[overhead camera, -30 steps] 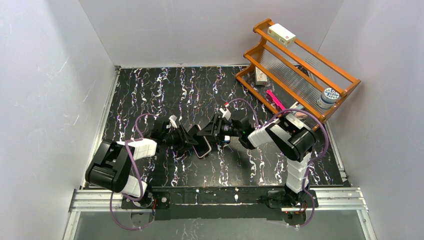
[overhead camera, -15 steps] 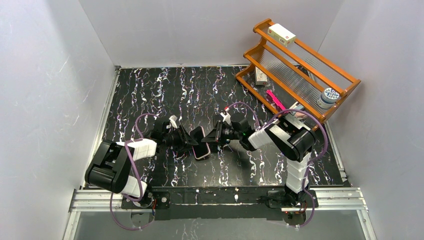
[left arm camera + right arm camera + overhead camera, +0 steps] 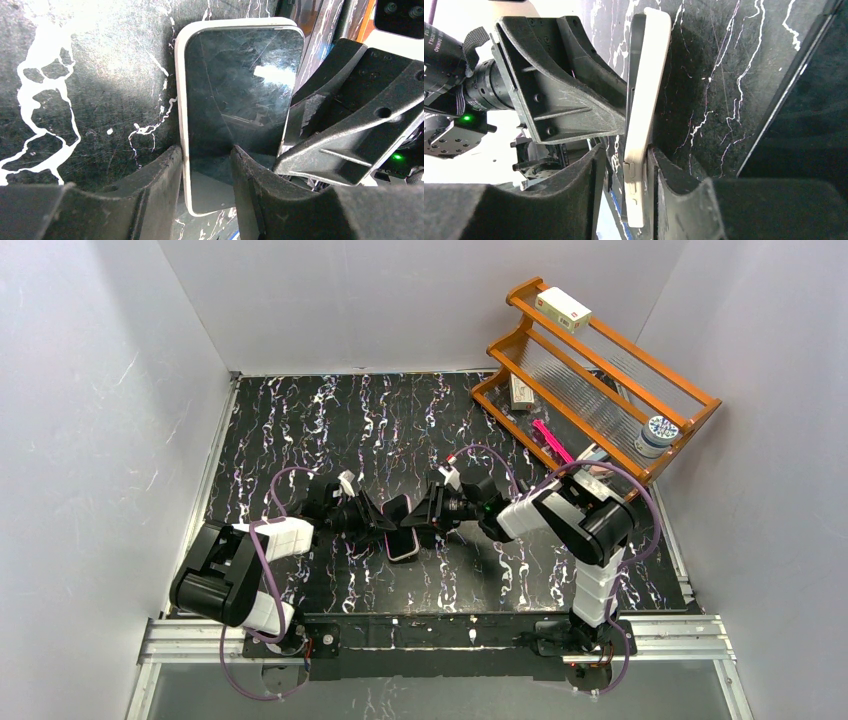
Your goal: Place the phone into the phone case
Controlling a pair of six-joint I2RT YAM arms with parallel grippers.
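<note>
Black, white-veined tabletop (image 3: 300,420) filling the middle of the overhead view. At upper right, an orange wooden rack (image 3: 640,348), well apart from the work, probably just storage. Nose to nose at frame centre, left tool (image 3: 378,522) and right tool (image 3: 418,515), likely placed so as to brace one part while pressing on the other.

Between them, on or just over the tabletop (cannot tell which), the phone (image 3: 235,85): dark glass facing the left wrist camera, framed by the pale rim of the phone case (image 3: 179,90). From the right wrist, seen edge-on as a grey slab inside a pale shell, back toward the tabletop. Probably partly seated, though impossible to say whether fully snapped in.

Right tool closing across the thickness of the phone case near the side buttons (image 3: 629,167), apparently to steady it. Left tool's fingers (image 3: 150,190) standing slightly apart, glass showing through the gap, one finger flat against the face as if pushing. Cannot tell whether pinching anything.

Writing: red-marked white box (image 3: 563,308) on the rack's top rail and patterned round tin (image 3: 657,432) at its lower right end, both too small to read. White lettering on the other arm's black housing, upper left of the right wrist view, cut by the frame edge and not legible. No brand visible on phone or phone case.
</note>
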